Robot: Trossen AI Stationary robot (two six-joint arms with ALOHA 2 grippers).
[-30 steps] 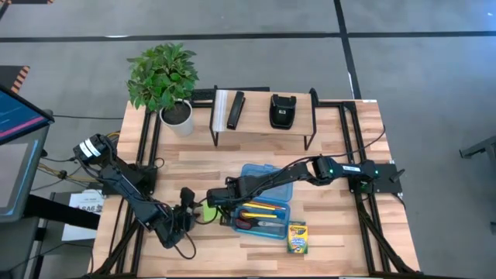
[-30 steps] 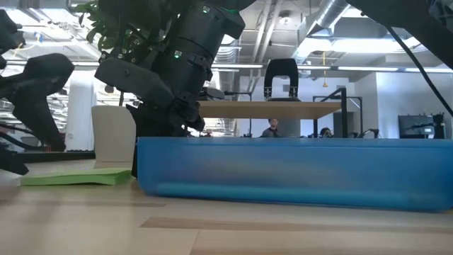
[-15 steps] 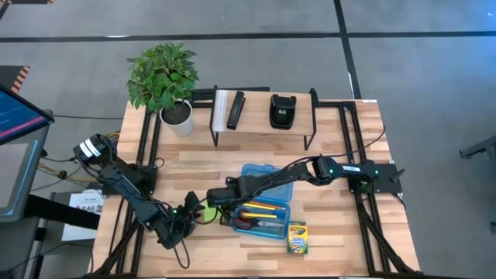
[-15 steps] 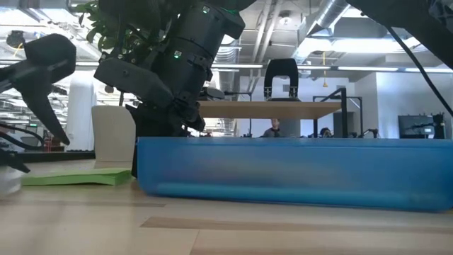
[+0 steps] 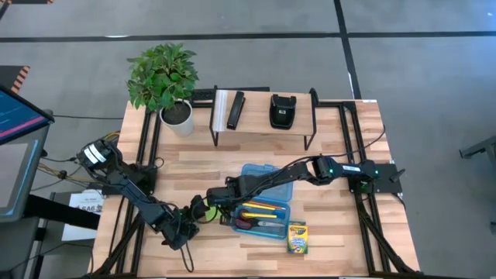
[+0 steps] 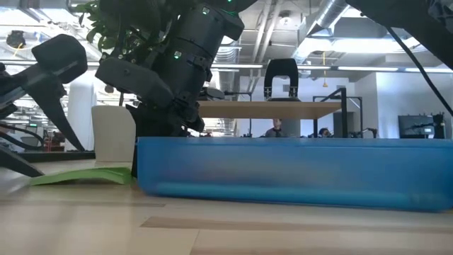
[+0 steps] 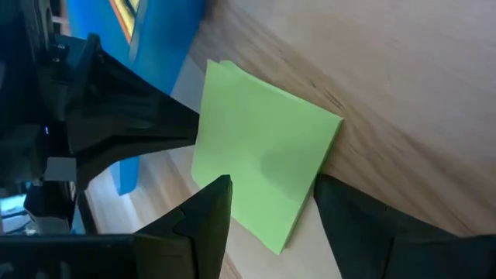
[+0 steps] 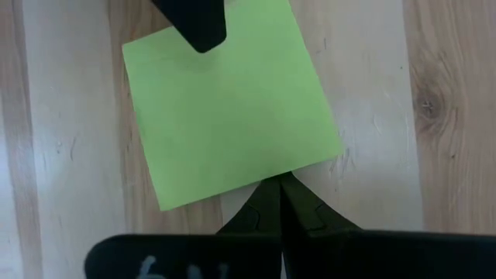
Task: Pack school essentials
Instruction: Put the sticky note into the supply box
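The lime-green sticky-note pad (image 5: pixel 206 211) (image 8: pixel 229 108) lies on the table just left of the blue case (image 5: pixel 256 172) (image 6: pixel 297 171). In the low view the pad (image 6: pixel 85 176) looks sloped. My left gripper (image 5: pixel 195 209) (image 7: pixel 273 184) is open, its fingers on either side of the pad's near-left part. My right gripper (image 5: pixel 215 200) (image 8: pixel 279 184) is shut at the pad's opposite edge. Pencils (image 5: pixel 260 209) and red-handled scissors (image 5: pixel 252 225) lie inside the case. The crayon box (image 5: pixel 297 236) lies flat to the case's right. I cannot see the eraser. My left gripper comes at the pad low, slanting from the table's left. One fingertip (image 7: pixel 221 186) overlaps the pad's top face (image 7: pixel 240 167) near an edge; the other (image 7: pixel 329 190) stands beside its corner. I cannot tell whether either presses on it. My right gripper meets the pad's edge (image 8: pixel 275 172) with its shut fingertips, pointing almost straight down, its arm reaching from the table's right. The pad rests on the table.
A potted plant (image 5: pixel 177 116) stands at the far left. A low shelf (image 5: pixel 263 128) along the far side carries two black objects. The case's blue wall fills the low view's middle. People show far off in the room (image 6: pixel 272 129). Bare wood lies near the front edge.
My left gripper has moved toward the table's right and down onto the pad, its open fingers closing in around the pad's left part. In the low view the pad went from a flat slab to a sloped wedge. My right gripper stayed put.
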